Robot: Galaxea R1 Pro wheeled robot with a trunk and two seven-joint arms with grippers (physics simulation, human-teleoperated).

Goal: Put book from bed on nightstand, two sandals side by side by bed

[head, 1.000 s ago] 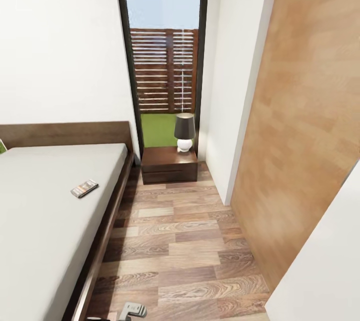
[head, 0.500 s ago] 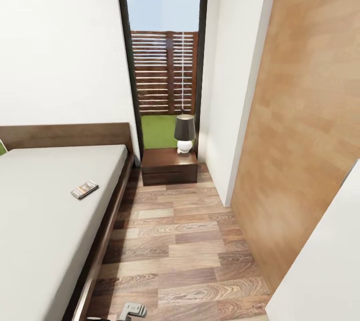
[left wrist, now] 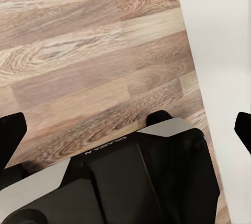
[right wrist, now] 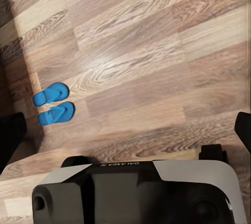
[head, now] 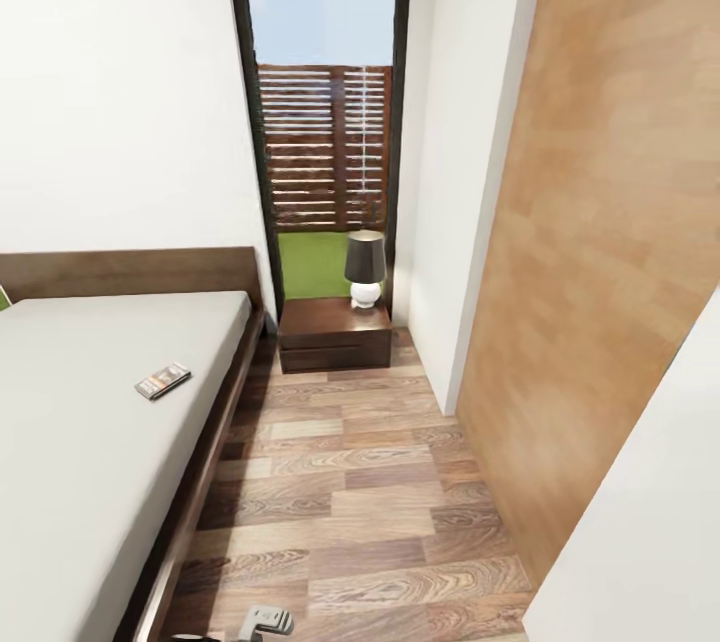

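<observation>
- White walls (head: pixel 110 92) and a light multi-tone wood plank floor (head: pixel 350 482) make a narrow strip of bedroom, with a broad tan wooden door panel (head: pixel 600 252) along the right side.
- At the far end stands 1 tall dark-framed window (head: pixel 325 102) showing sky, a brown slatted fence and green grass.
- Along the left lies the large low bed (head: pixel 80 442), with a dark brown wooden frame and headboard and a plain pale grey-white mattress.
- Beside the head of the bed, under the window, sits the small low dark brown nightstand (head: pixel 335 334); a small lamp with a dark shade and white round base (head: pixel 365 269) stands on its top.
- Compared with 1 second ago the whole head view has shifted slightly left, so the camera has moved; nothing in the room has changed place.
- On the mattress near its right edge lies the small thin dark-covered book (head: pixel 163 381), flat and well apart from the nightstand.
- In the right wrist view, 2 small flat bright blue sandals (right wrist: pixel 53 105) lie side by side on the floor, almost touching.
- Left gripper (left wrist: pixel 130 130): dark fingertips sit at opposite edges of the wrist view, spread wide with nothing between.
- Right gripper (right wrist: pixel 128 135): fingertips likewise spread wide and empty over the planks.
</observation>
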